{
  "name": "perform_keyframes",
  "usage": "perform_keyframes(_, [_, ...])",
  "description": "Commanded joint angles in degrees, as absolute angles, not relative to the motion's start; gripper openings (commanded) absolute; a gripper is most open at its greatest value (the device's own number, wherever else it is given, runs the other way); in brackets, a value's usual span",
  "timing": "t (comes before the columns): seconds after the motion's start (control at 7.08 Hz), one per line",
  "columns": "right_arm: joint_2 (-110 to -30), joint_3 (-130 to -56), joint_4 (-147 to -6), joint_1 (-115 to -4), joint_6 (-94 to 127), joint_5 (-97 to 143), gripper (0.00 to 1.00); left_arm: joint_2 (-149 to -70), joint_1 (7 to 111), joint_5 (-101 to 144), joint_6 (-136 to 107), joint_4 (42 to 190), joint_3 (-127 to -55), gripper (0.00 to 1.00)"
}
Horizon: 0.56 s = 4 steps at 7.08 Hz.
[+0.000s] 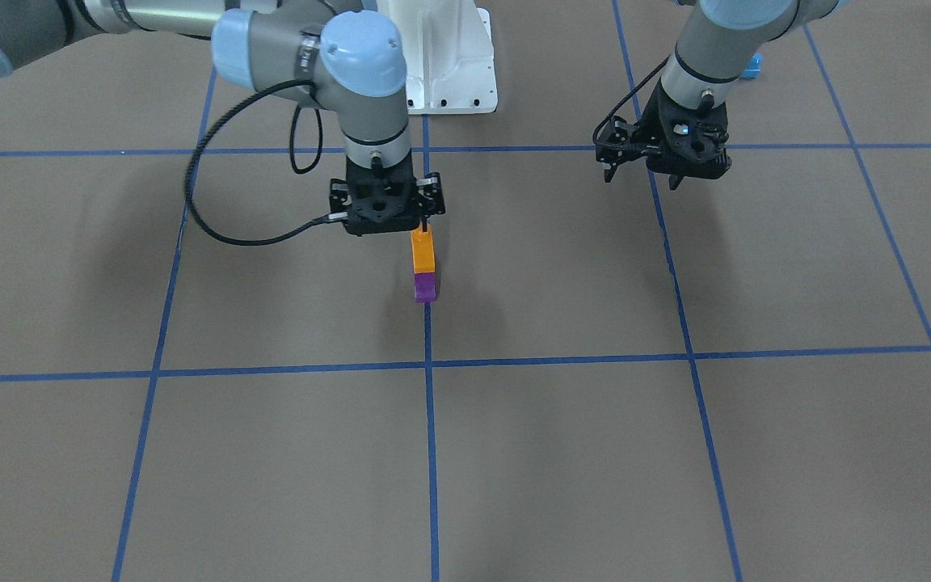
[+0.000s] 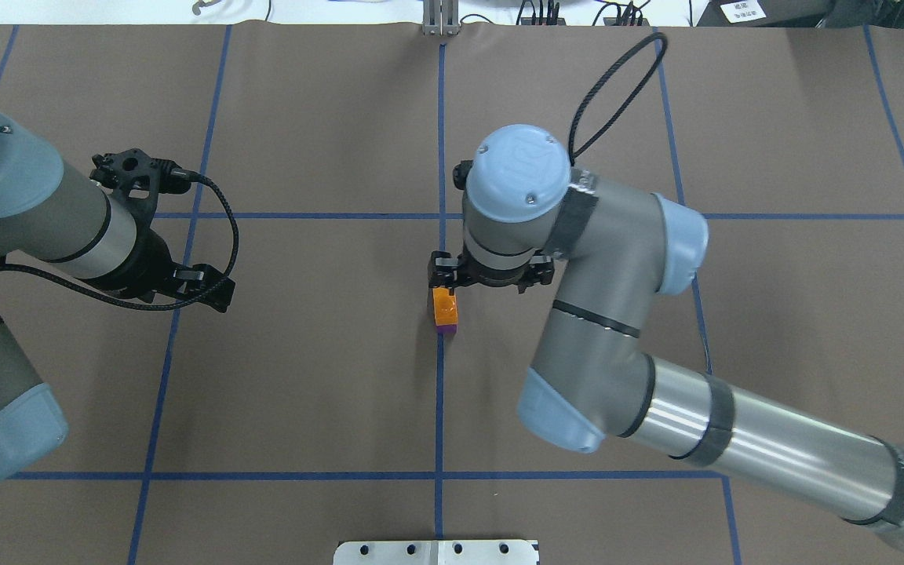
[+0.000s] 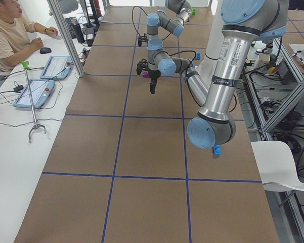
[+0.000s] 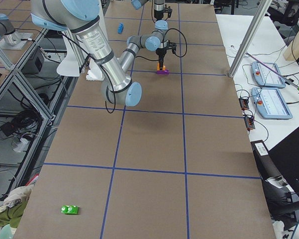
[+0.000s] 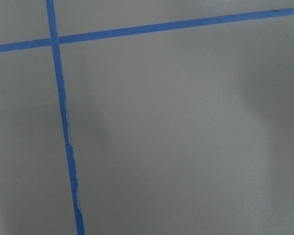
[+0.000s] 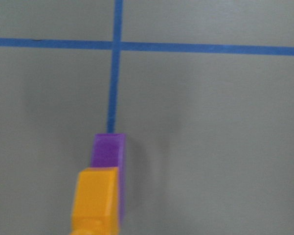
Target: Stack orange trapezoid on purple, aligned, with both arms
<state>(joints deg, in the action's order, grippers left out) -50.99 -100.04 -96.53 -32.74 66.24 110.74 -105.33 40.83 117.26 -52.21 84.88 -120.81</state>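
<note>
Judging by the gloss, I expect the orange (image 1: 423, 249) to be light, rigid and slippery, best pinched across its flat sides, clear of the slope. It is a small bright block sitting on the purple (image 1: 425, 287), about flush, where the tape line (image 1: 431, 404) passes under the purple. The right gripper (image 1: 401, 222) hangs just above the purple at the orange's top; it is open, not clamping. The left gripper (image 1: 642, 178) hangs well aside of the purple, spread and empty.
</note>
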Motion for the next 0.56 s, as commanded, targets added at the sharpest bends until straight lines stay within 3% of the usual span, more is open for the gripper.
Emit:
perform_keyframes(0.0, [-63.9, -109.2, -96.2, -43.2, 64.6, 119.7, 1.00, -102.0, 41.8, 117.3, -50.8, 86.9, -122.4, 1.00])
perform_keyframes(0.42, [-77.3, -110.7, -95.8, -57.0, 42.8, 125.9, 1.00, -92.3, 52.9, 122.4, -33.6, 89.8, -121.7, 1.00])
